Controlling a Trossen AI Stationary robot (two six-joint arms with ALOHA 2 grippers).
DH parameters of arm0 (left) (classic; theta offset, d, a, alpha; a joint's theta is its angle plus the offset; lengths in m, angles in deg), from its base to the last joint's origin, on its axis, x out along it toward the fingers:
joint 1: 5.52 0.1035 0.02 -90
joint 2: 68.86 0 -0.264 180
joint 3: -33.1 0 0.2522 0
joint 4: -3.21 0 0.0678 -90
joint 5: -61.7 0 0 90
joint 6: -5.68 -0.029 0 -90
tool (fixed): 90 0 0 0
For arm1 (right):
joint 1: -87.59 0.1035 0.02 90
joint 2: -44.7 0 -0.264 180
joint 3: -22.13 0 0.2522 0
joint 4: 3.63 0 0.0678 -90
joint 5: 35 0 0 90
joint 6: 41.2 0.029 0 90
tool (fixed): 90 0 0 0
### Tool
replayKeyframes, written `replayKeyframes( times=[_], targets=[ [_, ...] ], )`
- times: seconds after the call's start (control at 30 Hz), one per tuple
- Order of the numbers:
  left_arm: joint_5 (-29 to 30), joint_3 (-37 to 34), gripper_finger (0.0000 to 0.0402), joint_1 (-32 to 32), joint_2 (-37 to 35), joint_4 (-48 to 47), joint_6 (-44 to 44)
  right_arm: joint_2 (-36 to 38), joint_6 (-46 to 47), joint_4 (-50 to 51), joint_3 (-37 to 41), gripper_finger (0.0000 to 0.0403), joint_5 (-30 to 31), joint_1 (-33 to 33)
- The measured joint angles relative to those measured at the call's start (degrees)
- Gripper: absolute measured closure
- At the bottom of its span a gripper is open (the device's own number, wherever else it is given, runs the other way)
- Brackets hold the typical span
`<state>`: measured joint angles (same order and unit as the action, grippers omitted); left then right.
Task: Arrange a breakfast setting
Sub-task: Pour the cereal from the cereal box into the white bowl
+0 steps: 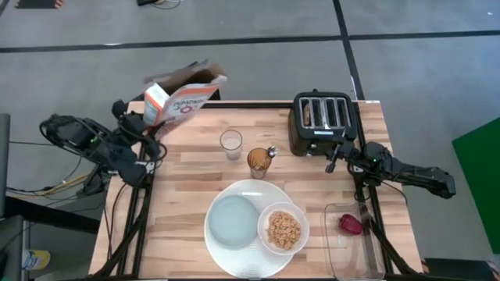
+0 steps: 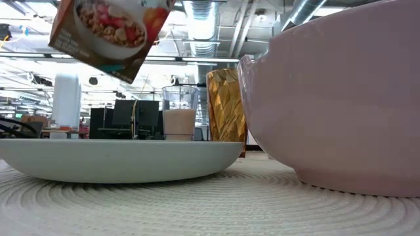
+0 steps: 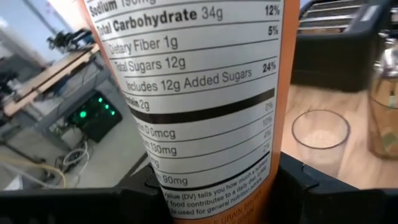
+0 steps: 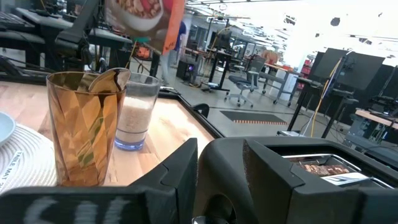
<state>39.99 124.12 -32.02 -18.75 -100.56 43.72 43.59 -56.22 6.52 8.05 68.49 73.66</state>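
Two pincers | left pincer [image 3: 217,186] clamps cereal box [image 1: 178,100], far from bowl [image 1: 283,229] | right pincer's gap unclear

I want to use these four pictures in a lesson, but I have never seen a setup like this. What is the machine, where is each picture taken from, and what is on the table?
Two dark robot arms work at a wooden table. One picture looks straight down, one looks level across the tabletop, and two come from cameras on the arms' wrists.

The left gripper holds a cereal box tilted above the table's far left corner, its fingers clamped on the box. The right gripper rests at the black toaster.

On the table: a large white placemat carrying a smaller grey-blue plate and a bowl of cereal, a clear glass, an amber glass with a spoon, and a clear tub with dark red fruit.
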Motion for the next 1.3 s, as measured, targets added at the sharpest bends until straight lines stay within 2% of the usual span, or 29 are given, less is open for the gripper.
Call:
replayKeyframes(
  times=[0.1, 0.37, 0.8, 1.3],
  targets=[
    [1.78, -4.75, 0.0251, 0.00, -1.91, 0.48, 5.33, 0.01, 0.00, 0.00, -0.01, 0.0252, 0.00, 0.00],
    [2.07, -16.27, 0.0251, -0.04, -2.60, 1.27, 14.39, 0.01, 0.00, 0.01, 0.00, 0.0252, 0.00, 0.02],
    [12.26, -30.30, 0.0251, -0.02, -2.61, 1.28, 43.82, -0.01, -0.01, 0.01, 0.00, 0.0252, 0.00, 0.02],
    [13.62, -43.17, 0.0251, 1.64, -2.51, 3.96, 58.93, 0.01, -0.01, -0.01, 0.00, 0.0252, 0.00, 0.01]
  ],
)
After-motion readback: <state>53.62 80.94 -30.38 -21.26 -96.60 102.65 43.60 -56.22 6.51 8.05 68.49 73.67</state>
